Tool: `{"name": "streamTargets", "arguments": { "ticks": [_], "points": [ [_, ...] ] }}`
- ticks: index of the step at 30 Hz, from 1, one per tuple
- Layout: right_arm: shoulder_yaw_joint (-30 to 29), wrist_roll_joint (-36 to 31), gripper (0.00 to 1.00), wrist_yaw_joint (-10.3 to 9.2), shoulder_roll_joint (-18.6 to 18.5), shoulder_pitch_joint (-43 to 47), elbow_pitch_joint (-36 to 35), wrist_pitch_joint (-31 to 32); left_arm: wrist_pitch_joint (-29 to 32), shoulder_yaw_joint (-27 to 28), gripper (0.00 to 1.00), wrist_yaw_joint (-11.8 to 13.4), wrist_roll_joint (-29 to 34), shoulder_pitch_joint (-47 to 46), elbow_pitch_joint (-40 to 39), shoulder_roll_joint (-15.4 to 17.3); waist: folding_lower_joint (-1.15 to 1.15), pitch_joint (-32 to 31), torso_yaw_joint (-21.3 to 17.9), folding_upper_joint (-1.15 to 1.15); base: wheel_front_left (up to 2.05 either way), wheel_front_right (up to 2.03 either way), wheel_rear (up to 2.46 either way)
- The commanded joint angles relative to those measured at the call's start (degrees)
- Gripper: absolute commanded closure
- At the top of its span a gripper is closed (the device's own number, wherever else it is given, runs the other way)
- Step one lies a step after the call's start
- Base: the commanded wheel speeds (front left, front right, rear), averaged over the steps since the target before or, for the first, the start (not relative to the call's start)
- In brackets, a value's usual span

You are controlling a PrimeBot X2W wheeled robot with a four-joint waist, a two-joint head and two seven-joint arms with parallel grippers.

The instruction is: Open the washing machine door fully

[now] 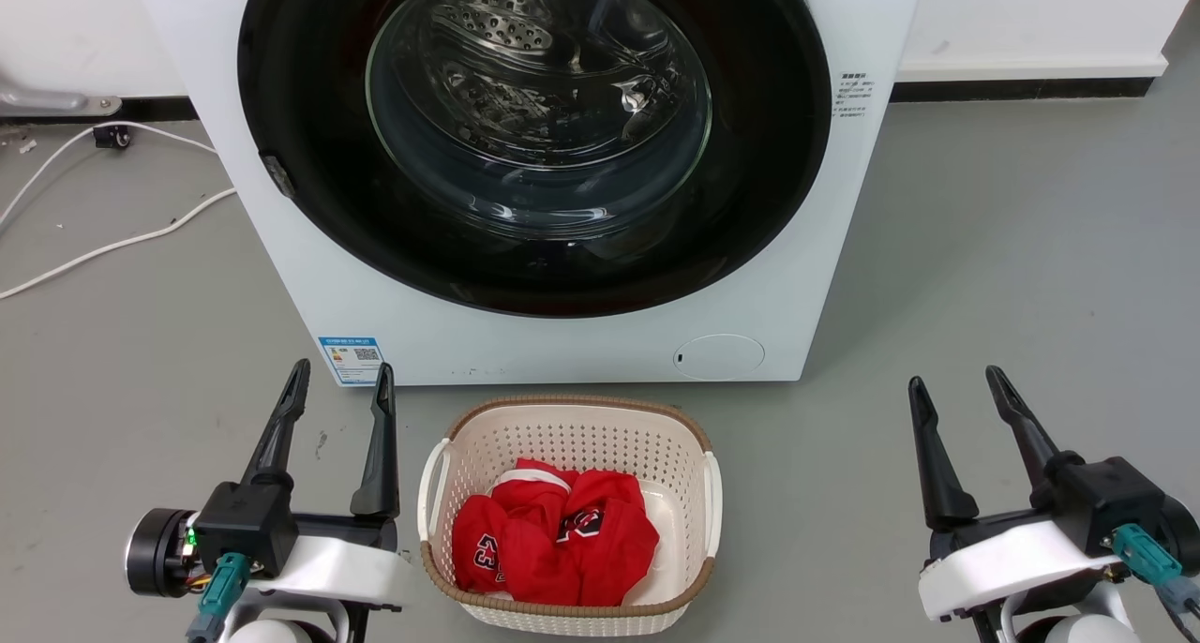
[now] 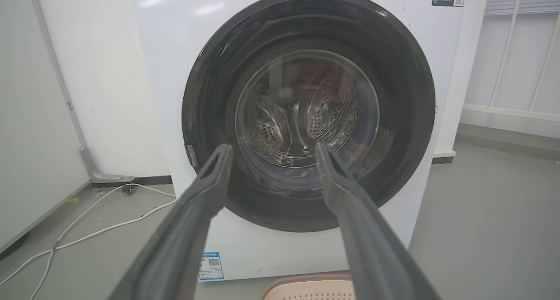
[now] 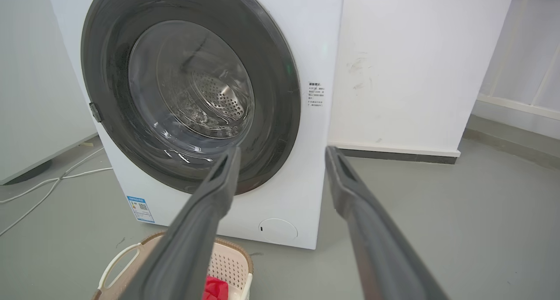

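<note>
The white washing machine (image 1: pixel 309 249) stands straight ahead, seen also in the wrist views (image 2: pixel 175 72) (image 3: pixel 315 50). Its round glossy black washing machine door (image 1: pixel 309 109) (image 2: pixel 402 94) (image 3: pixel 280 72) lies flat against the front, shut, with the steel drum showing through the glass bowl. A small grey latch tab (image 1: pixel 278 175) sits on the door's left edge. My left gripper (image 1: pixel 342 381) (image 2: pixel 273 149) hangs open at the lower left, well short of the machine. My right gripper (image 1: pixel 956 381) (image 3: pixel 282 153) is open at the lower right, holding nothing.
A cream laundry basket (image 1: pixel 441 465) with red clothes (image 1: pixel 558 540) stands on the grey floor between my grippers, just before the machine. White cables (image 1: pixel 112 245) trail over the floor at the left. A white wall runs behind, and open floor lies to the right.
</note>
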Motion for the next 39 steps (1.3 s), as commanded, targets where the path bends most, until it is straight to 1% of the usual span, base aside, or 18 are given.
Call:
{"name": "streamTargets", "arguments": {
  "ticks": [1, 2, 6, 7, 8, 10, 13, 14, 15, 17, 18, 21, 22, 25, 28, 33, 35, 39],
  "points": [
    [0.16, 1.06, 0.65, -0.02, 0.19, 0.09, 0.11, -0.59, -0.14, 0.20, 0.00, -0.30, -0.10, 0.63, -0.01, -0.19, 0.00, 0.01, -0.03, 0.00, 0.00, 0.00, 0.00],
    [0.13, 1.36, 1.00, -0.02, 0.18, -0.08, 0.11, -0.94, -0.14, 0.22, 0.00, -0.27, -0.04, 0.64, -0.09, -0.21, 0.00, 0.04, -0.03, 0.00, 0.00, 0.00, 0.00],
    [0.24, 3.27, 1.00, -0.02, 0.18, -0.44, 0.17, -2.07, -0.14, 0.38, 0.00, -0.39, 0.11, 0.75, -0.02, -0.34, 0.00, 0.14, 0.01, 0.00, 0.00, 0.00, 0.00],
    [0.31, 4.96, 1.00, -0.02, 0.18, -0.53, 0.00, -2.65, -0.15, 0.44, 0.00, -0.37, 0.16, 0.78, 0.03, -0.35, 0.00, 0.16, 0.02, 0.00, 0.00, 0.00, 0.00],
    [0.41, 8.52, 1.00, -0.02, 0.18, -0.59, -0.14, -3.33, -0.14, 0.52, 0.00, -0.39, 0.20, 0.80, 0.08, -0.37, 0.00, 0.17, 0.04, 0.00, 0.00, 0.00, 0.00],
    [0.60, 17.12, 1.00, -0.02, 0.17, -0.76, 0.06, -4.70, -0.15, 0.63, 0.00, -0.44, 0.26, 0.81, 0.17, -0.43, 0.00, 0.19, 0.08, 0.00, 0.00, 0.00, 0.00],
    [0.72, 32.40, 1.00, -0.01, 0.16, -1.51, -0.02, -5.82, -0.15, 0.86, 0.00, -0.46, 0.34, 0.72, 0.19, -0.51, 0.00, 0.27, 0.08, 0.00, 0.00, 0.00, 0.00],
    [0.21, 37.33, 1.00, -0.01, 0.16, -2.08, -0.78, -5.94, -0.14, 0.95, 0.00, -0.47, 0.36, 0.70, 0.18, -0.53, 0.00, 0.29, 0.04, 0.00, 0.00, 0.00, 0.00],
    [-0.62, 43.98, 1.00, -0.01, 0.07, -2.74, -1.65, -5.98, -0.14, 1.03, 0.00, -0.48, 0.34, 0.66, 0.14, -0.55, 0.00, 0.38, -0.01, 0.00, 0.00, 0.00, 0.00],
    [-1.82, 53.98, 1.00, -0.02, 0.10, -3.08, -2.23, -5.91, -0.14, 1.15, 0.00, -0.53, 0.28, 0.42, 0.09, -0.60, 0.00, 0.66, -0.09, 0.00, 0.00, 0.00, 0.00],
    [-2.51, 60.11, 1.00, -0.01, 0.11, -3.61, -2.26, -5.91, -0.14, 1.20, 0.00, -0.56, 0.26, 0.21, 0.00, -0.63, 0.00, 0.88, -0.11, 0.00, 0.00, 0.00, 0.00],
    [-4.33, 72.51, 1.00, -0.01, 0.06, -6.30, -1.56, -5.90, -0.14, 1.47, 0.00, -0.65, 0.10, -0.75, -0.38, -0.66, 0.00, 1.91, -0.25, 0.00, 0.00, 0.00, 0.00],
    [-4.33, 72.51, 1.00, -0.01, 0.06, -6.30, -1.56, -5.90, -0.14, 1.47, 0.00, -0.65, 0.10, -0.75, -0.38, -0.66, 0.00, 1.91, -0.25, 0.00, 0.00, 0.00, 0.00],
    [-6.02, 80.41, 1.00, -0.01, 0.07, -9.98, -0.04, -5.91, -0.14, 1.71, 0.00, -0.74, 0.03, -1.79, -0.86, -0.72, 0.00, 3.51, -0.34, 0.00, 0.00, 0.00, 0.00],
    [-6.97, 84.16, 1.00, -0.01, 0.09, -15.00, 2.46, -5.91, -0.14, 2.09, 0.00, -0.83, -0.23, -3.35, -1.45, -0.75, 0.00, 5.93, -0.33, 0.00, 0.00, 0.00, 0.00],
    [-8.06, 86.05, 1.00, -0.01, -0.26, -25.75, 9.04, -5.72, -0.14, 2.93, 0.00, -1.25, -0.46, -6.48, -2.39, -0.64, 0.00, 10.51, 0.07, 0.00, 0.00, 0.00, 0.00],
    [-8.48, 86.66, 1.00, 0.00, -1.72, -30.59, 12.61, -4.48, -0.14, 3.14, 0.00, -1.30, -0.67, -7.60, -2.66, -0.56, 0.00, 12.12, 0.33, 0.00, 0.00, 0.00, 0.00],
    [-7.53, 86.10, 1.00, 0.00, -5.30, -40.71, 20.46, -1.11, -0.14, 3.53, 0.00, -1.68, -0.89, -9.72, -3.10, -0.42, 0.00, 15.37, 0.94, 0.00, 0.00, 0.00, 0.00]
  ]
}}
